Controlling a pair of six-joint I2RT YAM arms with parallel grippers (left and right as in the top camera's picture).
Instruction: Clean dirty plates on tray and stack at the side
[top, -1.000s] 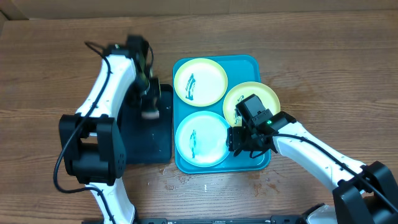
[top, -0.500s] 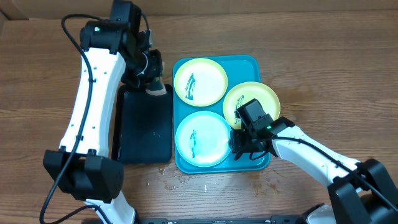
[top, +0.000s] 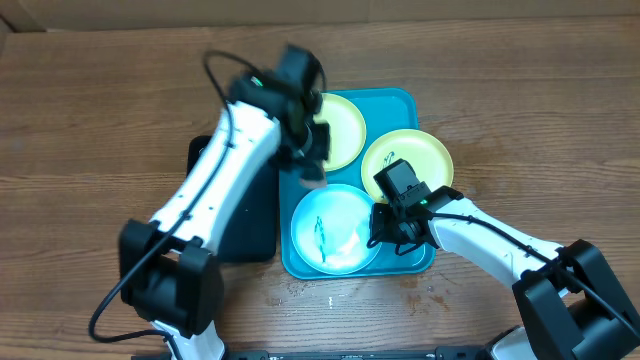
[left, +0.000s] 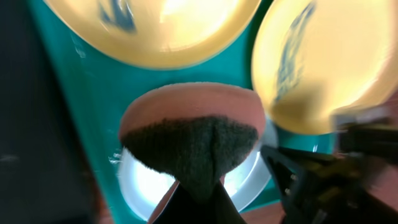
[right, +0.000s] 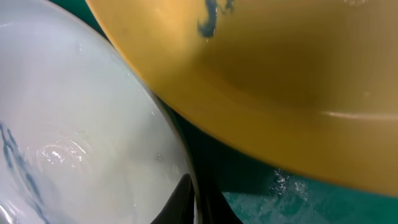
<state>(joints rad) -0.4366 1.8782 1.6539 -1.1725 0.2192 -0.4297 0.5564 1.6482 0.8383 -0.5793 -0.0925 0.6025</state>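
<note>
Three plates lie on the turquoise tray: one at the back left, one at the right, and a whitish one at the front, each with a blue-green smear. My right gripper is shut on the front plate's right rim, and the right wrist view shows that rim pinched between its fingers. My left gripper hangs over the tray's left part, shut on a pink sponge with a dark scouring face. The sponge hovers above the front plate.
A smaller black tray lies on the wooden table just left of the turquoise tray. In the left wrist view, the right arm's dark gripper shows at the lower right, close to the sponge. Bare wood surrounds both trays.
The left arm has swung right from above the black tray to over the turquoise tray, carrying the sponge. The right gripper has closed on the front plate's rim, and the plate shifted slightly right.
</note>
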